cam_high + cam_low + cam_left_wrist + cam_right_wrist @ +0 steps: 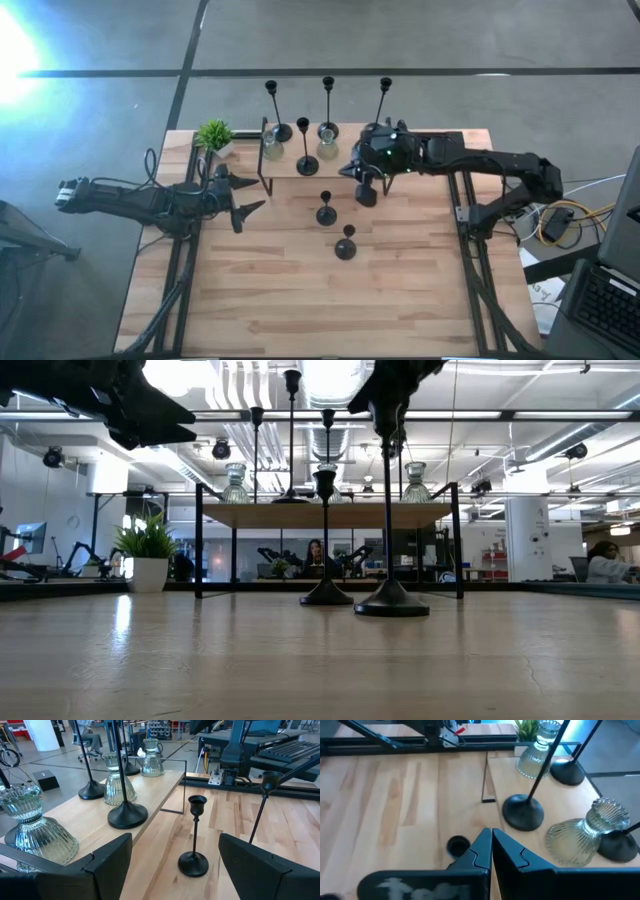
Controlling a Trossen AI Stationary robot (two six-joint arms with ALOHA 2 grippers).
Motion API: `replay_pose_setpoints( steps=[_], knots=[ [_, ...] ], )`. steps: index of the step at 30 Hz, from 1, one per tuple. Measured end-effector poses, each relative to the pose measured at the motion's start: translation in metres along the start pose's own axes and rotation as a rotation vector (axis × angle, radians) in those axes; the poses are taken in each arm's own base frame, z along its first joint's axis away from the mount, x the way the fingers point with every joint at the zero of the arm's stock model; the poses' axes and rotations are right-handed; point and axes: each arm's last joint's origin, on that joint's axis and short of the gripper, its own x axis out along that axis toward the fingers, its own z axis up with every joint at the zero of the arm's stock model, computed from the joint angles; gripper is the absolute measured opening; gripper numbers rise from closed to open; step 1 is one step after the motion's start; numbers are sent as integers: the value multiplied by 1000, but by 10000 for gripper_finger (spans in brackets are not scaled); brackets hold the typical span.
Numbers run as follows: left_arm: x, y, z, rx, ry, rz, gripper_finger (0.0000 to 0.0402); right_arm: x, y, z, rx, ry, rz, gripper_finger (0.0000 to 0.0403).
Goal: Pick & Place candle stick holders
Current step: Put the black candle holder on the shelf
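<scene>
Worktop: light wood, with a raised wooden shelf on black wire legs along the far edge.

On the shelf: four tall black candle stick holders and glass holders, the glass ones standing between the black bases. A potted plant sits at the shelf's left end; it is not task stock.

On the worktop, near side of the shelf: two short black holders, one closer to the shelf, one nearer.

Right gripper: fingers clenched together, positioned near the shelf's right front edge. Whether a stem is pinched between them cannot be told; the right wrist view shows a short holder's cup just beside the shut fingers.

Left gripper: fingers released wide, holding nothing, hovering left of the two short holders and pointed toward them.

Progress, as judged: partway. The shelf is well stocked; at least the two short holders remain to be moved.
</scene>
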Motion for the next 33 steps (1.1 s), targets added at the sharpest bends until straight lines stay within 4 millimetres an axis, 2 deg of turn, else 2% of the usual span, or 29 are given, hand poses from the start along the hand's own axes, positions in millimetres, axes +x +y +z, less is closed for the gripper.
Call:
replay_pose_setpoints(
  steps=[10,23,28,33],
  knots=[
    [0,0,0,0,-1,0,300,-28,20,-16,22,80,-52,8],
    [0,0,0,0,-2,1,300,-71,41,-46,91,12,-72,8],
    [0,0,0,0,-2,1,300,-74,49,-61,91,4,-50,8],
    [0,0,0,16,-2,1,300,-65,60,-76,75,1,-12,8]
  ],
)
